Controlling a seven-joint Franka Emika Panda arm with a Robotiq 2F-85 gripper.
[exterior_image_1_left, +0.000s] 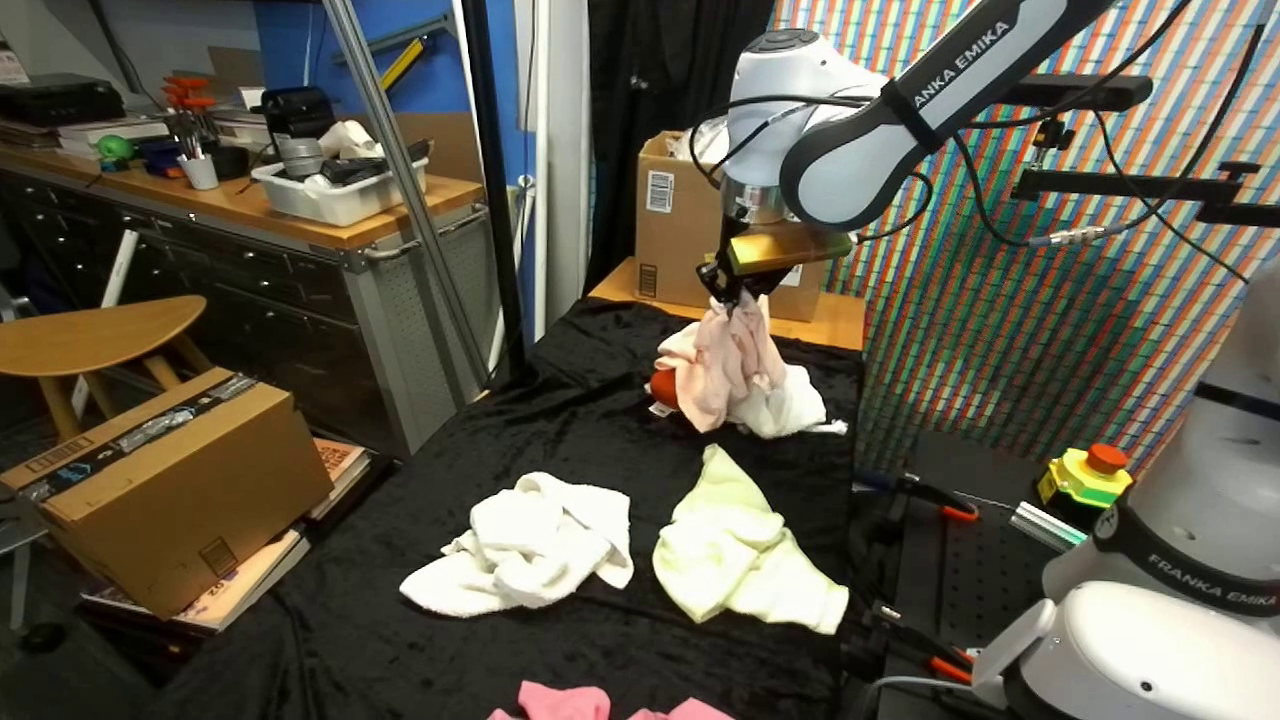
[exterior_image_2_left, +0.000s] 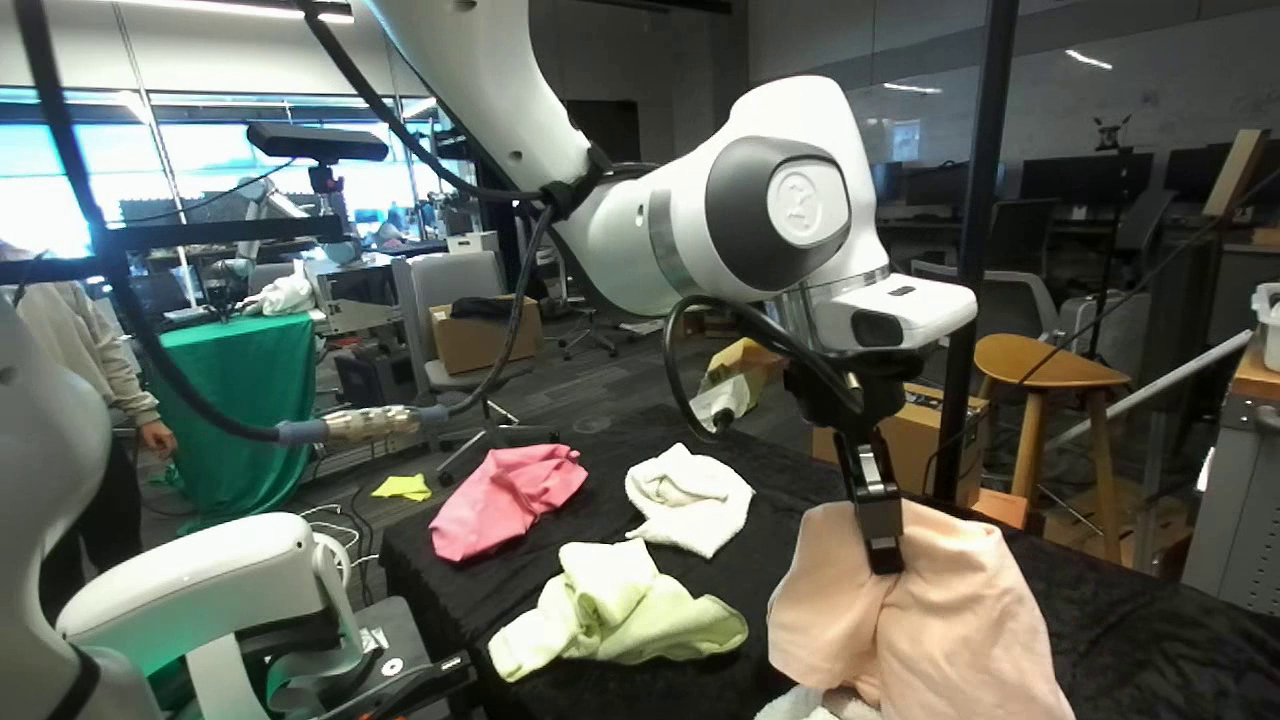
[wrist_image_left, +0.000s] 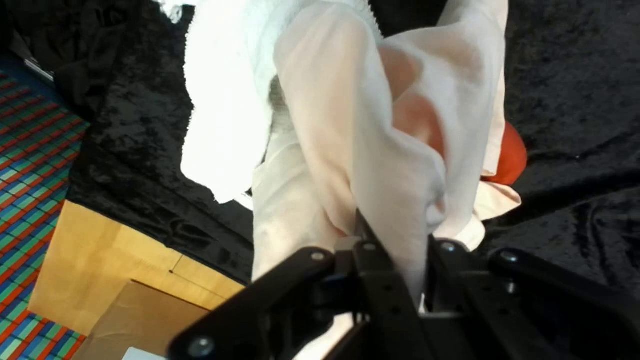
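One claw (exterior_image_1_left: 733, 302) grasps one peach cloth (exterior_image_1_left: 710, 370), which hangs partly over one white towel (exterior_image_1_left: 787, 405) and one red object (exterior_image_1_left: 663, 387); one white rag (exterior_image_1_left: 540, 550), one green rag (exterior_image_1_left: 735, 555), one pink rag (exterior_image_2_left: 510, 500) lie apart.

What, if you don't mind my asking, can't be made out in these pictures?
Wrist view: the red object is partly covered by the peach cloth.
Wrist view: the white cloth is cut off by the top edge.
In an exterior view: the box label is too small to read.
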